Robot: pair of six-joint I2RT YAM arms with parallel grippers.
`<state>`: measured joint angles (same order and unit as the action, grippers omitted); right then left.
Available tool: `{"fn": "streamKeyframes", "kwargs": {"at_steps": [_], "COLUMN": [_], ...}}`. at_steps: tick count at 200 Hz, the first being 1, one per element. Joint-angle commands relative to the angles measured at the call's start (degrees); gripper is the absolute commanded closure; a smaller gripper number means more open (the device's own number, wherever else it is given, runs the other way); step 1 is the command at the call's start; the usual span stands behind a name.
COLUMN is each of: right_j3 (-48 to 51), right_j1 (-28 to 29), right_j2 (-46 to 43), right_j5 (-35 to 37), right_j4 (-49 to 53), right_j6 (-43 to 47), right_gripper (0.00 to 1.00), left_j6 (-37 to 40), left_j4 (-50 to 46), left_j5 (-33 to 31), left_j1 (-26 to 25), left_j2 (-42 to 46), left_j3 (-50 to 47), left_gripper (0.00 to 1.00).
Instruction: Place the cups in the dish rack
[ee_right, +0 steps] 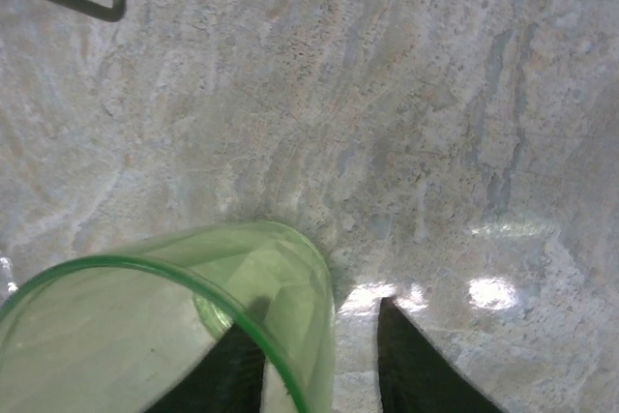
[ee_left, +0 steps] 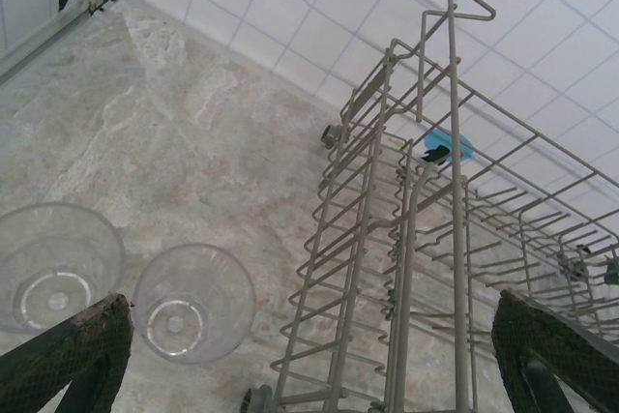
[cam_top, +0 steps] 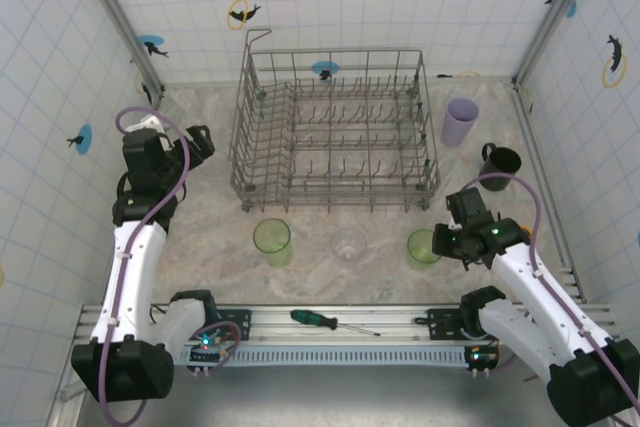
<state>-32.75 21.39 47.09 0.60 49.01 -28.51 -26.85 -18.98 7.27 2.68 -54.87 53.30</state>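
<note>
1. top external: grey wire dish rack (cam_top: 335, 127) stands empty, far-centre on the tabletop (cam_top: 200, 237). in front of it: green cup (cam_top: 272, 241), clear cup (cam_top: 348, 244), second green cup (cam_top: 424, 247). to its right: lilac cup (cam_top: 460, 122), black mug (cam_top: 500, 161). left gripper (cam_top: 200, 140) is by the rack's left end; right gripper (cam_top: 443, 239) is at the second green cup.
2. left wrist: fingers (ee_left: 73, 355) spread wide, released. two clear tumblers (ee_left: 193, 302) stand upright just beside the rack.
3. right wrist: fingers (ee_right: 416, 365) apart, straddling the translucent rim of the second green cup, not clenched.

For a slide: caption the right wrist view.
Closing right gripper straddles the rim of a green cup on the table.
</note>
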Motion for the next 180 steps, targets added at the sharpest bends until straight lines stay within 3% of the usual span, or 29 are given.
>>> {"fn": "streamKeyframes", "kwargs": {"at_steps": [1,30,56,97,140,180], "right_j3": [1.3,0.8,-2.0,-10.4,-19.6,-27.8], "right_j1": [0.2,0.2,0.2,-2.6,-9.9,-12.6], "right_j2": [0.0,0.4,0.9,4.2,7.6,11.8], "right_j5": [1.7,2.2,3.4,14.0,12.7,14.3], "right_j4": [-1.6,-2.2,0.0,8.5,9.0,9.9], "right_j6": [-1.2,-1.3,-1.0,3.0,8.6,11.8], "right_gripper": [0.79,1.00,1.00,1.00,1.00,1.00], "left_j6": [1.5,0.7,0.3,3.9,2.8,3.1], "left_j4": [-1.1,-1.2,-1.2,-3.8,-4.5,-5.5], "left_j5": [0.1,1.8,2.6,2.8,4.3,6.5], "left_j1": [-0.1,-0.2,-0.1,-0.2,-0.1,-0.2], "left_j2": [0.0,-0.5,-0.6,-2.9,-4.6,-7.3], "left_j3": [2.2,2.2,2.2,5.9,8.3,11.7], "left_gripper": [0.02,0.02,0.02,0.02,0.02,0.02]}}
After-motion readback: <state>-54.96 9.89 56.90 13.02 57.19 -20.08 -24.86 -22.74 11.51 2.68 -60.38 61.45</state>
